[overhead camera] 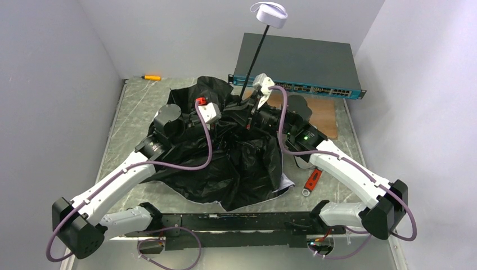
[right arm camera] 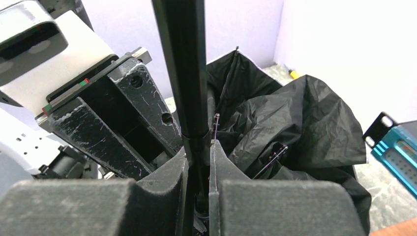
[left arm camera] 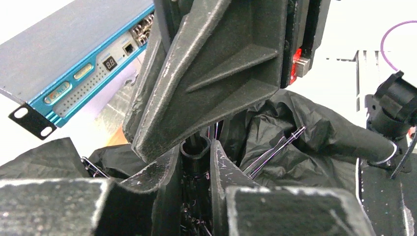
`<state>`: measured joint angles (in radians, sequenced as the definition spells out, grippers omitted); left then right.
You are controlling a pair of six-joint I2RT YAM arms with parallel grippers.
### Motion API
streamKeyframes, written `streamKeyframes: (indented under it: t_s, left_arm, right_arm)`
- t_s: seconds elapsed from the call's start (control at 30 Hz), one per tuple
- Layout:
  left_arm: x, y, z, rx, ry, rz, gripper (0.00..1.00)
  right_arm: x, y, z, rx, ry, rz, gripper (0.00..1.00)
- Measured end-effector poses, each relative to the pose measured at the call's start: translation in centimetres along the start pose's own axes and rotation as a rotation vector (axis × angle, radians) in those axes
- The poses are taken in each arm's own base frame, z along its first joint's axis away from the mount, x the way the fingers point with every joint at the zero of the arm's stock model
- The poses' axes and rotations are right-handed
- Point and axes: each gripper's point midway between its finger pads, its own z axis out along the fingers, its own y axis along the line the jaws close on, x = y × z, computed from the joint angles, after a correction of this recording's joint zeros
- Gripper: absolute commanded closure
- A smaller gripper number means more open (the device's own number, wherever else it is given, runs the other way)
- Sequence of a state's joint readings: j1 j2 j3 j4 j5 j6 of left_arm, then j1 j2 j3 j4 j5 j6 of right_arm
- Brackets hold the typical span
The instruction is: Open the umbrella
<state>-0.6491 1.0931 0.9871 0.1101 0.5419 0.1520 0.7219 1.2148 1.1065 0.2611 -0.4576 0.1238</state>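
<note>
The umbrella lies canopy down on the table, its crumpled black face up and a silvery edge showing at the front. Its thin black shaft rises toward the back, topped by the pale handle. My left gripper is shut on the black runner sleeve at the base of the shaft. My right gripper is shut on the shaft just above it, and its finger fills the top of the left wrist view. The left gripper body shows in the right wrist view.
A large dark grey flat box with a teal front stands at the back right, behind a brown board. A yellow-handled screwdriver lies at the back left. A red-handled tool lies beside the right arm. White walls close both sides.
</note>
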Motion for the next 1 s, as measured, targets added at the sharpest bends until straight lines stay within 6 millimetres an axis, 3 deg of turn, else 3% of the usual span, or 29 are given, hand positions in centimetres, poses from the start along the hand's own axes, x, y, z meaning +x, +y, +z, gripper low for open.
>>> streamKeyframes:
  t_s: [0.13,0.33,0.6,0.67,0.77,0.83,0.93,1.0]
  left_arm:
    - [2.0,-0.1,-0.5,-0.011,0.031,0.035,0.97]
    - [5.0,0.2,-0.7,-0.012,0.076,0.077,0.9]
    - [5.9,0.8,0.2,0.01,0.073,0.08,0.82]
    - [5.8,1.0,0.3,0.022,0.064,0.081,0.72]
    - [5.2,0.9,-0.2,0.058,0.045,0.088,0.45]
    - [6.7,0.7,-1.3,0.076,0.101,0.064,0.33]
    - [8.9,0.3,-3.2,0.093,0.202,-0.014,0.29]
    - [7.7,-0.7,-4.3,0.129,0.226,-0.034,0.29]
  right_arm:
    - [1.6,-0.3,0.1,0.01,0.063,0.027,1.0]
    - [4.3,-1.0,0.2,0.03,0.166,0.079,1.0]
    - [4.3,-2.0,0.0,0.07,0.192,0.091,1.0]
    - [4.1,-2.2,0.0,0.079,0.195,0.09,1.0]
    - [4.1,-2.0,0.0,0.074,0.197,0.1,1.0]
    - [3.1,-1.9,-0.1,0.06,0.166,0.099,1.0]
    - [1.0,-1.3,-1.1,0.039,0.088,0.065,1.0]
    - [0.2,-0.4,-2.0,0.016,0.044,0.042,1.0]
